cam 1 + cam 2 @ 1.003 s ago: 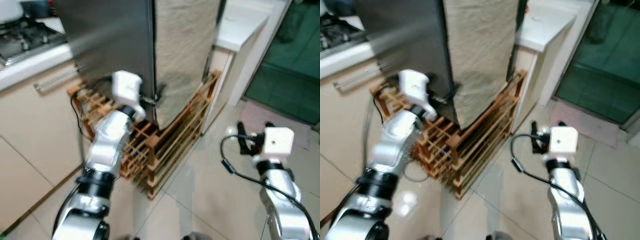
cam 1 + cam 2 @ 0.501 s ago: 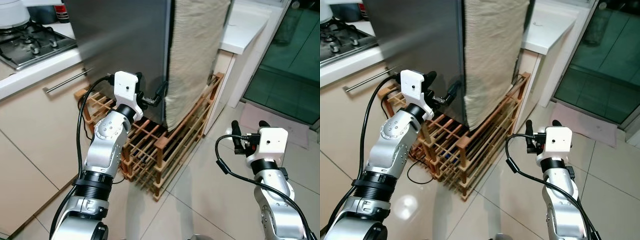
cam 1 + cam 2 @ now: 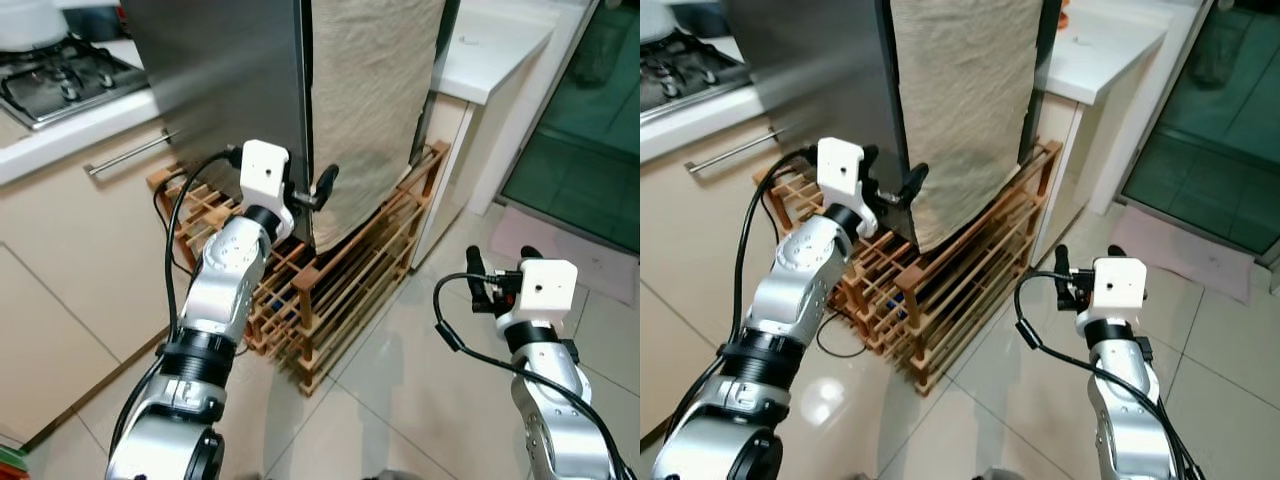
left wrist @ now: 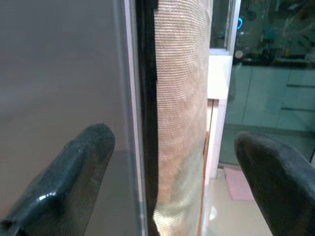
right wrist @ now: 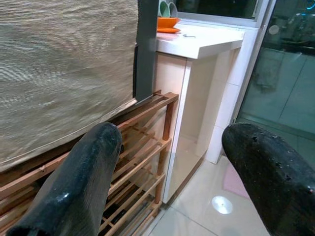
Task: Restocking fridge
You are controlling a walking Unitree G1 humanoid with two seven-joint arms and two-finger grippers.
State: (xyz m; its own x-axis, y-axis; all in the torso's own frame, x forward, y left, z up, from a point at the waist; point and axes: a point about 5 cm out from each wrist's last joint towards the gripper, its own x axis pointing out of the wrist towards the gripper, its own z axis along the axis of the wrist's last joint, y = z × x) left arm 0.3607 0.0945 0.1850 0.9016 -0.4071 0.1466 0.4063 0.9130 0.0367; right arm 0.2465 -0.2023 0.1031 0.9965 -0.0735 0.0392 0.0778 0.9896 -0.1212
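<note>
Stainless fridge stands at my twelve o'clock on a wooden rack; I see my left gripper spread wide across its door edge, right gripper open at four o'clock.

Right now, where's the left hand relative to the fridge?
The left hand is up at the fridge's front corner edge, open, fingers straddling the edge beside the beige cloth, above the wooden rack.

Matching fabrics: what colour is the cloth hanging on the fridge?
Beige cloth; clearest in the right wrist view.
</note>
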